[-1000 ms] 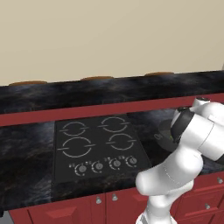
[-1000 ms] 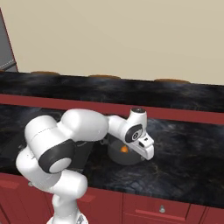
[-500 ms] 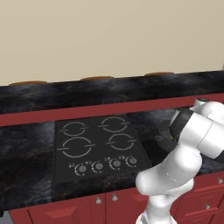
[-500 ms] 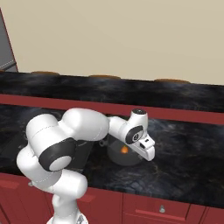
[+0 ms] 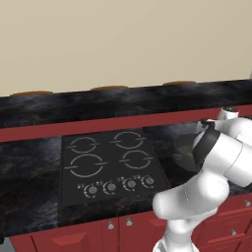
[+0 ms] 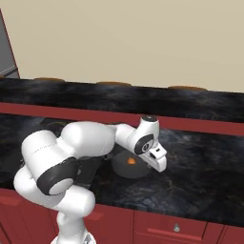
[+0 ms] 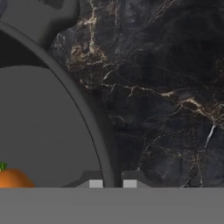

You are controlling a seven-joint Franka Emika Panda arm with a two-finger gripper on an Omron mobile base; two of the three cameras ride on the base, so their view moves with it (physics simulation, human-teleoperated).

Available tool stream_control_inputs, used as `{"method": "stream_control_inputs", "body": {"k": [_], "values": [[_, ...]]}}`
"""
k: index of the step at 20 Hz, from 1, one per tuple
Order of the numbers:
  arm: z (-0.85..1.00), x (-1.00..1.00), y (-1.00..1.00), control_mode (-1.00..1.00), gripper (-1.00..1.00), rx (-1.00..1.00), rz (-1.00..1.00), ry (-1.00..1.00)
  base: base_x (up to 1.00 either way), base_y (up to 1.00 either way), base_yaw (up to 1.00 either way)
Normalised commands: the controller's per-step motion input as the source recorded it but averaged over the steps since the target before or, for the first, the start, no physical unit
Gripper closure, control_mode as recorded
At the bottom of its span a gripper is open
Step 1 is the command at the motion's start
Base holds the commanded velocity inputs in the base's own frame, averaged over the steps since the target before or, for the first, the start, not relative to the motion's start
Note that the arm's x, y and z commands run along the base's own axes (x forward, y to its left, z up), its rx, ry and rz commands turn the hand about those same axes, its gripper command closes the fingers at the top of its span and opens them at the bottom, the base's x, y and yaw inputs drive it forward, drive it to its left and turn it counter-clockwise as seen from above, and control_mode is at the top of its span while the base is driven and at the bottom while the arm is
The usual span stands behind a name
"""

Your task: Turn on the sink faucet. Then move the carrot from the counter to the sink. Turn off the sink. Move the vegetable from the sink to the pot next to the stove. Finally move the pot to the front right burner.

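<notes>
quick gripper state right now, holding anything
gripper: closed on the rim of the pot, carrot lying inside it.

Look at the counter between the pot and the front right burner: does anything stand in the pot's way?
Nothing visible does. The pot, with the carrot inside, sits on the counter just right of the stove. The stretch to the front right burner shows bare stone and glass. The claw is shut on the pot's rim.
</notes>
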Motion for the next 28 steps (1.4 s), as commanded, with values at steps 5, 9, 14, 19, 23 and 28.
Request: {"method": "stream_control_inputs", "body": {"k": [5,9,14,19,23,28], "values": [[0.26,0.03,0.39,-1.00,1.00,-0.01,0.01,-0.05,0.00,0.00,0.00],[0.00,0.03,0.22,-1.00,1.00,0.00,0.00,0.00,0.00,0.00,0.00],[0.05,0.00,0.00,-1.00,1.00,0.00,0.00,-0.01,0.00,0.00,0.00],[0.43,0.00,0.00,-1.00,1.00,0.00,0.02,-0.09,0.00,0.00,0.00],[0.49,0.01,0.12,-1.00,1.00,0.00,0.03,-0.06,0.00,0.00,0.00],[0.37,0.05,0.09,-1.00,1.00,0.00,0.04,-0.03,0.00,0.00,0.00]]}}
